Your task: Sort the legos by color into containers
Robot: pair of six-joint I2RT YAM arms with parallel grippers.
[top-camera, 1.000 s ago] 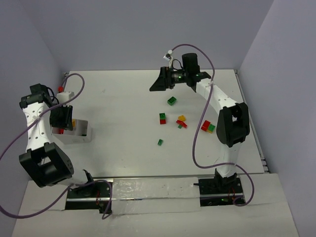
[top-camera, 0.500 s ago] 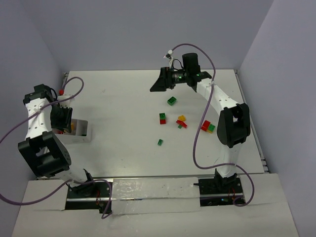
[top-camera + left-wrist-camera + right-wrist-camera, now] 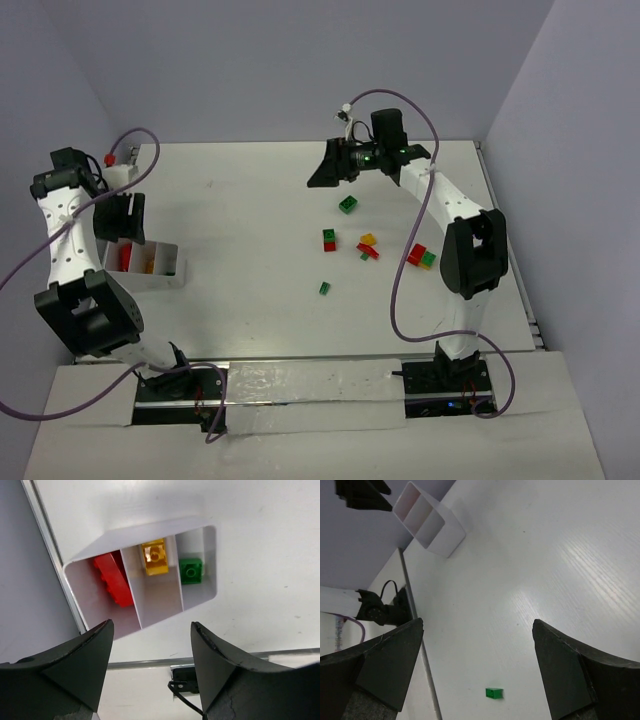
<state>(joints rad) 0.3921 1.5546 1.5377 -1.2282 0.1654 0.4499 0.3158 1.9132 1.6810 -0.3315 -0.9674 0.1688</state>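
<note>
L gripper [image 3: 125, 218]: jaws spread, nothing between them, so released. Vs 1 s ago it has lifted off the container [image 3: 170, 268] and pulled back toward the far-left corner of the table [image 3: 250, 200]. Then it sat low over the cells and hid most of them. Now red + yellow show inside from the top view.

L wrist view looks down between its fingers [image 3: 75, 670] into the 3 cells:
- red brick [image 3: 112, 577] in the left cell
- yellow brick [image 3: 154, 557] in the middle cell
- green brick [image 3: 191, 571] in the right cell

The red one looks like a long piece or two joined; can't tell which.

R gripper [image 3: 322, 172]: wide open, empty, hovering at far centre. Approx. same pose as before, shifted a hair at most.

Loose legos on the table, positions unchanged, all on the R half:
- green single [image 3: 348, 205] just near-side of the R gripper
- red/green stack [image 3: 329, 239]
- yellow piece [image 3: 368, 240] just beside a red piece [image 3: 368, 252]
- red-green pair [image 3: 421, 257], furthest right
- small green one [image 3: 325, 288], nearest the bases
</note>
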